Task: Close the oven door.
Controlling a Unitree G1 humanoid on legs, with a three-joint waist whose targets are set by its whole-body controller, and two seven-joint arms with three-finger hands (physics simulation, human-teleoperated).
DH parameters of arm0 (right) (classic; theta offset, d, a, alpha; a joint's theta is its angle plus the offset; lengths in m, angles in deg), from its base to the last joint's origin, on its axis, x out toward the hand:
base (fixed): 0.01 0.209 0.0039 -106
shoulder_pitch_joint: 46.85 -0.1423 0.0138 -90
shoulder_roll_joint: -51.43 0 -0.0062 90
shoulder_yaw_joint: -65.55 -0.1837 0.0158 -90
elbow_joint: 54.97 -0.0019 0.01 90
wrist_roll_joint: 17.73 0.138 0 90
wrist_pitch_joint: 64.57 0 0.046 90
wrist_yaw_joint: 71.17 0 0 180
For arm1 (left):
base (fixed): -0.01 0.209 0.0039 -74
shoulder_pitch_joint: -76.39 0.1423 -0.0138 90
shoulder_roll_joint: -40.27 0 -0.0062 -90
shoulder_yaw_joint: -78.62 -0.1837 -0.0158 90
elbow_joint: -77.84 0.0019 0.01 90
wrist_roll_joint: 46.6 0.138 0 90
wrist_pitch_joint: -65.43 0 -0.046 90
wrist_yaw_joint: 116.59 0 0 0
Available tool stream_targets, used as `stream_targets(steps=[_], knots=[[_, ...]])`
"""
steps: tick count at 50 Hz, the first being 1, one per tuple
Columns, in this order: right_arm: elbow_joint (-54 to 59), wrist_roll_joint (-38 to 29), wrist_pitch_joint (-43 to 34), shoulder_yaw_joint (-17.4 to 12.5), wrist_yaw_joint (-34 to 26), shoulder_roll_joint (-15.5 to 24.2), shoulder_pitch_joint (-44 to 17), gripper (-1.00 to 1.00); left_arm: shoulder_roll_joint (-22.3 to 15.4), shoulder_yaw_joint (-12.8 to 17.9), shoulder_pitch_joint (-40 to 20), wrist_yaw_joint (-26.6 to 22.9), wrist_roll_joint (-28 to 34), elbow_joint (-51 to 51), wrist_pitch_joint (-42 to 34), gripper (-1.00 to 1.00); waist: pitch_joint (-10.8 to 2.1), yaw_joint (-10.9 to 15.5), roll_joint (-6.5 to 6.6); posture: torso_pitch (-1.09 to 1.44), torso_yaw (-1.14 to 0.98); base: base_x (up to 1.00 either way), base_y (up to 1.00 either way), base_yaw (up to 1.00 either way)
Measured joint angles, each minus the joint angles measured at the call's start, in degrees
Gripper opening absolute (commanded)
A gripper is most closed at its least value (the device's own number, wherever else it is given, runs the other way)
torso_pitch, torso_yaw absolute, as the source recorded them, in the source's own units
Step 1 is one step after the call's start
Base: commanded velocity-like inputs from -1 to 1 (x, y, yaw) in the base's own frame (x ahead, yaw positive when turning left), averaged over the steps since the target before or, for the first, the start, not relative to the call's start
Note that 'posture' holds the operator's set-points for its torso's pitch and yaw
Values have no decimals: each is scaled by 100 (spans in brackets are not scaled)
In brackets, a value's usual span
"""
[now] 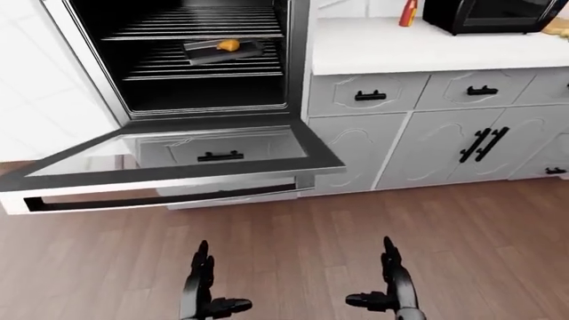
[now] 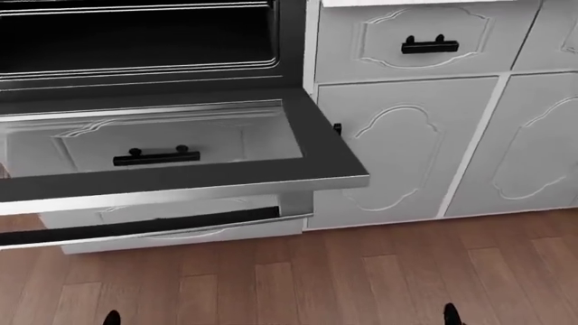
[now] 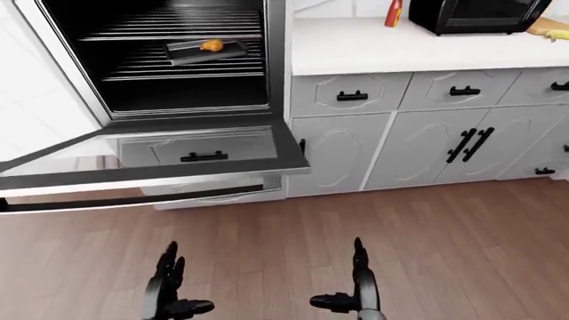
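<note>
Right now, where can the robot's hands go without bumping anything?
Bare wooden floor lies between the open oven door and both hands, left hand and right hand. The gap under the door handle is tight. The oven rack holds a tray.

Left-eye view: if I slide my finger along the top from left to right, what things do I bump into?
Oven with its tray on a rack → red bottle on the white counter → black microwave.
</note>
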Motion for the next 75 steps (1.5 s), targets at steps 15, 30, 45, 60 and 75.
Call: stream_targets(steps=[15,30,45,60,75], knots=[[-3,8,-16,10,13,24,4,100,34,1,-50,-67,-9,-36,12,100,-56,-54,687,0,0,0,41,0],[-4,-18,-5,30,-2,-30,-2,100,-6,0,-11,-39,-33,-8,-11,100,0,-9,-89,0,0,0,40,0],[15,-4,-23,-7,-9,-23,1,100,-14,-6,-48,-82,-38,-24,-5,100,-77,3,724,0,0,0,40,0],[-7,-28,4,35,-31,-49,10,100,-16,8,-24,-84,-68,-15,-23,100,-21,-3,-158,0,0,0,41,0],[14,-18,-22,20,-31,-61,5,100,-46,7,-43,-99,-60,-34,-13,100,-79,26,678,0,0,0,40,0]])
